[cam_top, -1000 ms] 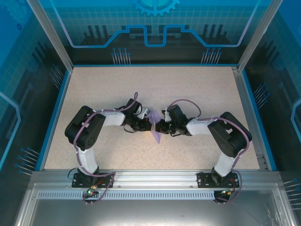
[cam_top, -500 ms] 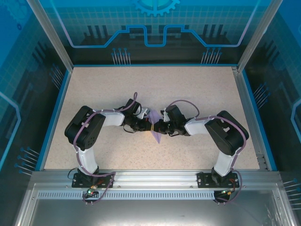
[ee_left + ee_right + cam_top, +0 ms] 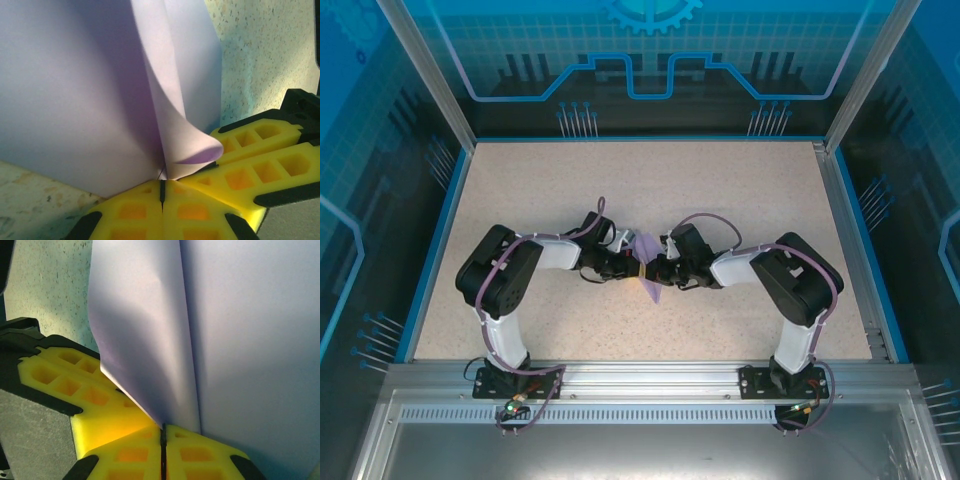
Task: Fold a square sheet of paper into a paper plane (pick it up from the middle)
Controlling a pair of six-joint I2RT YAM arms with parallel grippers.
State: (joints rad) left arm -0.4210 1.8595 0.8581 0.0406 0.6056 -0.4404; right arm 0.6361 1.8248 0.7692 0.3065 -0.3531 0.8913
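Speckled beige table inside a blue-walled enclosure carries the whole scene. The sheet of paper is lifted off it at the middle and stands on edge between the two arms.

Compared with a second ago, the right arm is drawn in tighter. The right arm's elbow sits further toward the centre. The two claws, which had a little purple showing between them, now meet nearly nose to nose.

The left claw is pressed together, with the paper nipped at the seam of its yellow fingers and a curled flap rolling out just above them. The right claw is likewise pressed together, pinching the sheet where a fold line runs down into the seam. Each wrist view shows the other claw's yellow fingers just beside its own (touching or all but touching; I cannot tell which).

From above, a pointed corner of the paper hangs toward the near edge and a small pale piece pokes up on the far side.

My reading is that the pick-up is done and an early crease is under way, the two pinches crowding together to squeeze the doubled paper along one line. It is far from a dart shape: no wings or nose are formed.
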